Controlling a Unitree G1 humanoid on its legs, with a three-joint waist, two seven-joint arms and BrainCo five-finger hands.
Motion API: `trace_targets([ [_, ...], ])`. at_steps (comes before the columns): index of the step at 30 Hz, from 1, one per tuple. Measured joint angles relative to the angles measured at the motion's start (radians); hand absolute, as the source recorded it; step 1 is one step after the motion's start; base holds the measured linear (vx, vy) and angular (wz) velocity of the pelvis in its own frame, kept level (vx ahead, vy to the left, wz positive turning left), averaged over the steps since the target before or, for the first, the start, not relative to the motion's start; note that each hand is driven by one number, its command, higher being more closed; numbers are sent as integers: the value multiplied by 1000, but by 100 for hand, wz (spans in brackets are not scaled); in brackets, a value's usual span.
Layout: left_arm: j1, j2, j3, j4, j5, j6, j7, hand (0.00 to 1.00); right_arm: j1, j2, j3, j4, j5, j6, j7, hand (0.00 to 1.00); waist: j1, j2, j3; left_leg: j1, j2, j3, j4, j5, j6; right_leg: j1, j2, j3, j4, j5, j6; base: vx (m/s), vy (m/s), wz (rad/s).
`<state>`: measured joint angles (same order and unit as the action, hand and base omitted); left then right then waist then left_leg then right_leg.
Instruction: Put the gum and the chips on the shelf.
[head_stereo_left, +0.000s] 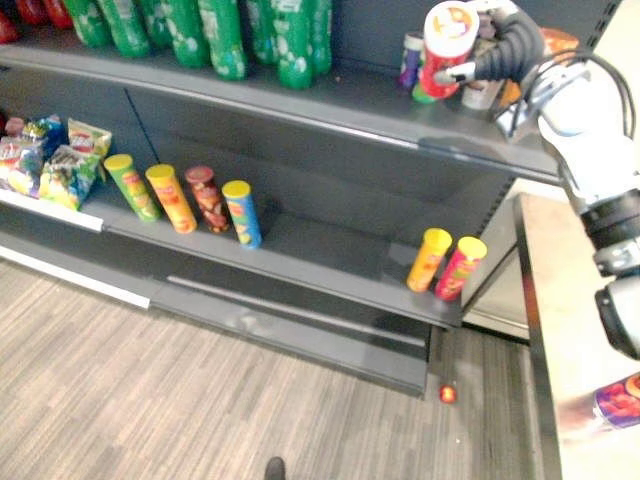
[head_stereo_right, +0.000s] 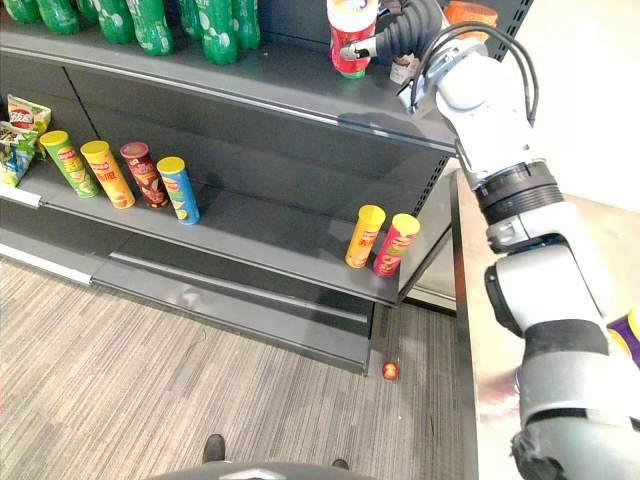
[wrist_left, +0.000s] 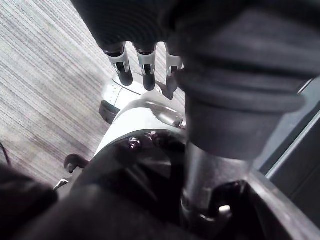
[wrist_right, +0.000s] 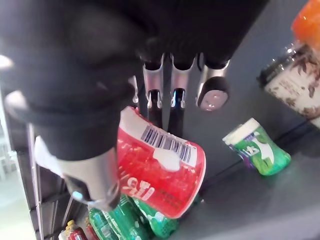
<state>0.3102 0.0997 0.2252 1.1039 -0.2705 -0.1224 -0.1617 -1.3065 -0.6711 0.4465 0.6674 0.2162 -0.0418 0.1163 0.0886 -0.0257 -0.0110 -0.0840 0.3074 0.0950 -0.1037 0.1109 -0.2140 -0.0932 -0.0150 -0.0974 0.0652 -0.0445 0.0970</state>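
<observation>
Right wrist view, right hand (wrist_right: 180, 90): fingers and thumb curled round the red gum bottle
Red gum bottle: held tilted at the top shelf (head_stereo_left: 350, 100)
Green gum bottle (wrist_right: 257, 147): on that shelf, near the red one
Left hand (wrist_left: 145, 70): fingers loose, holding nothing

Mid-frame in the right wrist view the held gum bottle is showing red with white patches and a black-striped barcode, while the other gum bottle (wrist_right: 257, 147) at its right is showing green under a white cap. In the left eye view green bottles (head_stereo_left: 220, 35) are lining the top edge, and on the dark grey shelf (head_stereo_left: 330, 265) a green canister (head_stereo_left: 132, 185), an orange canister (head_stereo_left: 172, 198), a maroon canister (head_stereo_left: 207, 198) and a blue canister (head_stereo_left: 242, 213) are standing left of centre, a yellow canister (head_stereo_left: 428, 260) and a pink canister (head_stereo_left: 459, 268) right of centre. The floor (head_stereo_left: 150, 400) is running in grey-brown streaks across the bottom.
</observation>
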Motion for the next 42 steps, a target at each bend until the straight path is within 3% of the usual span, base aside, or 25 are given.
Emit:
trace_targets([
  [11, -15, -1, -3, -9, -3, -8, -5, 0, -108, 140, -57, 367, 68, 95, 44, 100, 10, -1, 51, 1, 8, 0, 0, -1, -2, 11, 10, 0, -20, 10, -7, 14, 3, 0],
  [16, -31, -1, -3, -8, -5, -8, -18, 0, -161, 148, -139, 492, 56, 108, 47, 100, 32, 0, 65, -2, 19, -2, 0, -1, -8, 14, 21, -2, -32, 16, -10, 0, 0, 0],
  [23, -32, 2, -1, -9, -2, -8, -31, 0, -207, 161, -222, 566, 20, 130, 70, 100, 34, -4, 83, -2, 27, -15, 0, -1, -13, 30, 27, -12, -48, 16, -9, 8, 2, 3],
  [24, -34, 3, 0, -9, 0, -8, -37, 0, -207, 161, -236, 566, 20, 131, 75, 0, 38, -6, 85, -3, 28, -15, 0, -2, -14, 30, 27, -12, -49, 16, -9, 0, 0, 0],
  [28, -39, 6, 1, -10, 3, -8, -43, 0, -216, 161, -244, 566, 20, 139, 80, 0, 51, -10, 87, -3, 28, -14, 0, -4, -17, 30, 29, -11, -50, 16, -9, 34, 4, -1],
  [42, -34, 5, 23, -32, 8, -6, -58, 0, -227, 166, -250, 566, 32, 145, 85, 0, 52, -24, 96, 0, 29, -16, 0, -5, -18, 35, 31, -12, -52, 16, -9, 5, 1, 0],
])
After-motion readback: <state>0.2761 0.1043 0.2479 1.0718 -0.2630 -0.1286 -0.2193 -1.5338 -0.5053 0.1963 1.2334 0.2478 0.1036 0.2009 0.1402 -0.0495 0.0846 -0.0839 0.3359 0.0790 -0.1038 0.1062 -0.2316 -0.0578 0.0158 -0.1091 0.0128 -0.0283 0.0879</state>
